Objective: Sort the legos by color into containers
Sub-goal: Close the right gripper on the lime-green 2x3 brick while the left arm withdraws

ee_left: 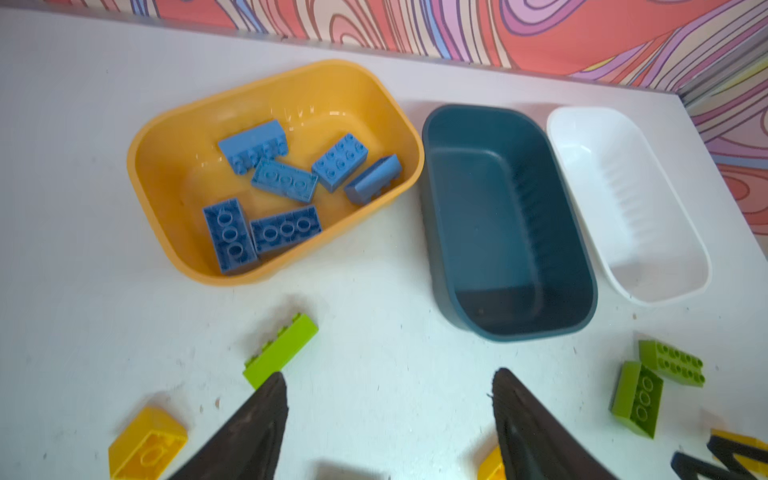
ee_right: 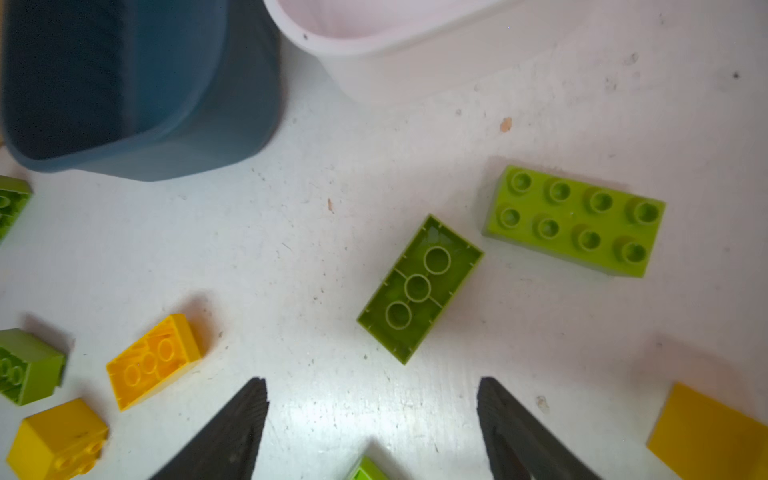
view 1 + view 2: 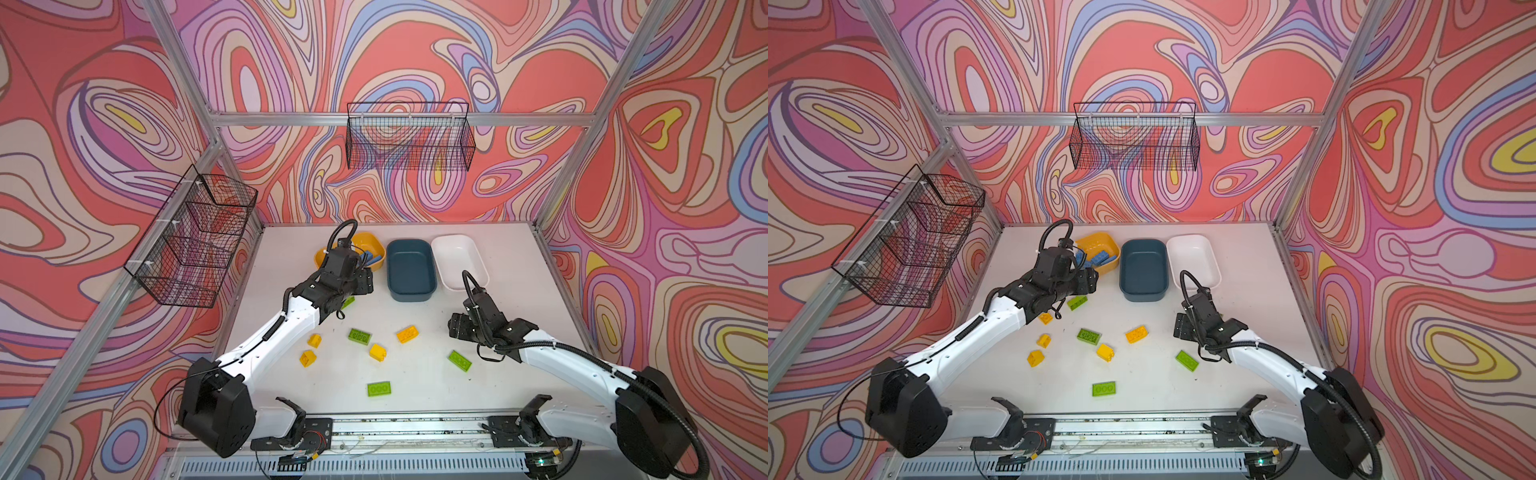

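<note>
Several blue legos [image 1: 284,180] lie in the yellow container [image 1: 149,166] at the back left. Beside it stand the dark teal container [image 3: 410,270] and the white container [image 3: 459,259], neither with a brick showing inside. Green and yellow legos lie scattered on the table, among them a green one [image 3: 360,336] and a yellow one [image 3: 407,333]. My left gripper [image 1: 388,382] hangs open and empty over the table in front of the yellow container, one fingertip next to a green brick [image 1: 280,357]. Open and empty too, my right gripper [image 2: 372,386] hovers near an upturned green brick [image 2: 419,289].
Black wire baskets hang on the left wall [image 3: 195,237] and the back wall [image 3: 409,137]. More bricks lie near the front: green [image 3: 378,388], green [image 3: 460,360], yellow [image 3: 306,358]. A studs-up green brick [image 2: 575,220] sits near the white container.
</note>
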Available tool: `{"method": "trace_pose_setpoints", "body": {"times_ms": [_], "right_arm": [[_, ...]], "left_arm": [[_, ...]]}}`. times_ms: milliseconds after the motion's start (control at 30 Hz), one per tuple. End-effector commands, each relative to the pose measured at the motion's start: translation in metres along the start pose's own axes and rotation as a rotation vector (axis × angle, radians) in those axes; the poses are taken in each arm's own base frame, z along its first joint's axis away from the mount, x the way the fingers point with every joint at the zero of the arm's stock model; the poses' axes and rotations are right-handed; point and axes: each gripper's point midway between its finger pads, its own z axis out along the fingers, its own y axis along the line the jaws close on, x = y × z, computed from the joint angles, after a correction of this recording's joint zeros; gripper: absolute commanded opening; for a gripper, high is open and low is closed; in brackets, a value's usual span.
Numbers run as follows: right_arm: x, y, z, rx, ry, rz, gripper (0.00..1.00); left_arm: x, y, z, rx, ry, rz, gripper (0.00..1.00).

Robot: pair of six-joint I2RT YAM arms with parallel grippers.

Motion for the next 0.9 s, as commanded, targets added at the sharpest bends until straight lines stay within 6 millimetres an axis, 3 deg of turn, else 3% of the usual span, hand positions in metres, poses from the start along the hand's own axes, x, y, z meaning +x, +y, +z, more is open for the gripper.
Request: {"method": "trace_pose_setpoints", "body": {"times_ms": [0, 300, 433, 600, 867], "right_arm": [[-0.007, -0.004, 0.007, 0.041, -0.041, 0.045, 0.84], [-0.010, -0.003, 0.036, 0.100, -0.021, 0.034, 0.82], [-0.016, -0.001, 0.042, 0.119, -0.030, 0.019, 0.73], [-0.024, -0.005, 0.048, 0.178, -0.040, -0.024, 0.66], [-0.014, -0.003, 0.062, 0.179, 0.013, -0.052, 0.49]], "left_arm": [[0.017, 0.001, -0.011, 0.049, -0.019, -0.081, 0.77], [0.080, 0.030, -0.039, 0.061, 0.046, -0.119, 0.75], [0.090, 0.041, -0.051, 0.049, 0.033, -0.121, 0.75], [0.095, 0.042, -0.048, 0.049, 0.038, -0.128, 0.74], [0.096, 0.042, -0.044, 0.041, 0.053, -0.123, 0.74]]}}
